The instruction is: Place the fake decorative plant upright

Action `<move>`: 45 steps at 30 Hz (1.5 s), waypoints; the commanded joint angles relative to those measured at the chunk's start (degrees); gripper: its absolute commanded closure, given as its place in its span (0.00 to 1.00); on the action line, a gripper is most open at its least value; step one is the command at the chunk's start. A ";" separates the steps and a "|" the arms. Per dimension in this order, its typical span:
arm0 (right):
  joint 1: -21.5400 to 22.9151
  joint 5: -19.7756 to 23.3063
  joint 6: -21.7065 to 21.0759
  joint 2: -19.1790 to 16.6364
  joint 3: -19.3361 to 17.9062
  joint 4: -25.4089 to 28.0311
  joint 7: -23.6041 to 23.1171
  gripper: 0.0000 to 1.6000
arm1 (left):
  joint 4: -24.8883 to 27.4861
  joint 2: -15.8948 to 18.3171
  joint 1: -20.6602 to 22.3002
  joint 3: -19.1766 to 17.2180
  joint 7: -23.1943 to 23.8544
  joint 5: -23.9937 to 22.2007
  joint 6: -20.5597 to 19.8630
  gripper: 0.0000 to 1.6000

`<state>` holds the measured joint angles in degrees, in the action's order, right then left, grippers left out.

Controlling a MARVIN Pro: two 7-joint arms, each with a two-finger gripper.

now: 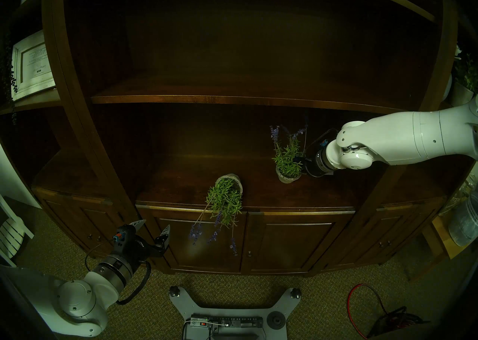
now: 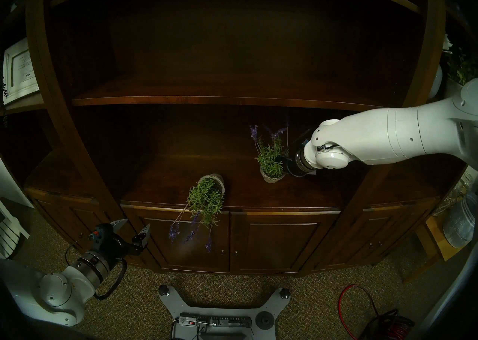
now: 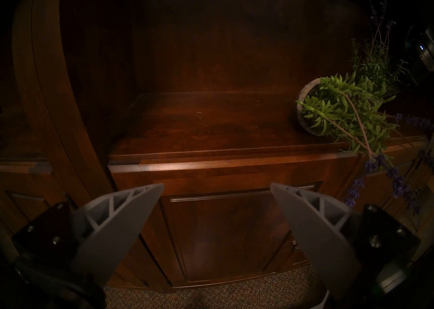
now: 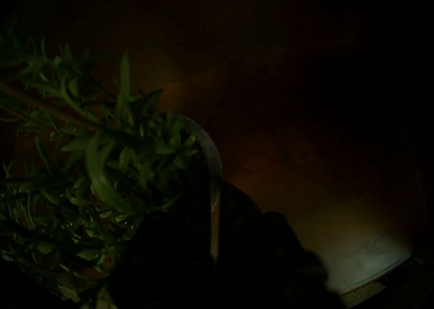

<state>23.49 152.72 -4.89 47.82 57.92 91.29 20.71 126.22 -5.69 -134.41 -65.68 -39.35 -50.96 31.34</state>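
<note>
Two small potted lavender plants sit on the dark wooden counter (image 1: 336,189) of the big cabinet. The upright plant (image 1: 287,155) stands toward the counter's right rear, its grey pot (image 1: 287,176) packed with green sprigs and a few purple flower spikes rising from them. The right gripper (image 1: 300,162) is at that pot's right side, its jaws clenched on the pot's rim: from the wrist, the grey rim runs down between the two dark fingers (image 4: 178,242).

The fallen plant (image 1: 225,202) lies on its side at the counter's front edge, near the middle. Its pot (image 1: 236,179) rests on the wood with the mouth facing outward, and the foliage and long purple-tipped stems spill over the edge, hanging before the cupboard doors (image 1: 287,243).

The left gripper (image 1: 155,229) hovers low, out in front of the cabinet's left side and well apart from the fallen plant, jaws spread wide and empty.
</note>
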 commanded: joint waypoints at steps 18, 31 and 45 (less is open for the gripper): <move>3.82 0.17 -2.17 -0.82 -1.20 -1.00 0.55 1.00 | 0.48 -0.04 0.56 -0.59 -0.04 0.06 0.36 0.00; 3.61 0.46 -2.99 -0.92 -1.41 -1.60 0.82 1.00 | 0.48 -0.04 0.56 -0.59 -0.04 0.06 0.36 0.00; 3.58 0.76 -3.45 -1.11 -1.15 -2.31 1.27 1.00 | 0.48 -0.04 0.56 -0.59 -0.05 0.06 0.37 0.00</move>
<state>24.81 153.47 -8.23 46.88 57.78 90.12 21.94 126.22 -5.69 -134.41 -65.67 -39.35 -50.96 31.34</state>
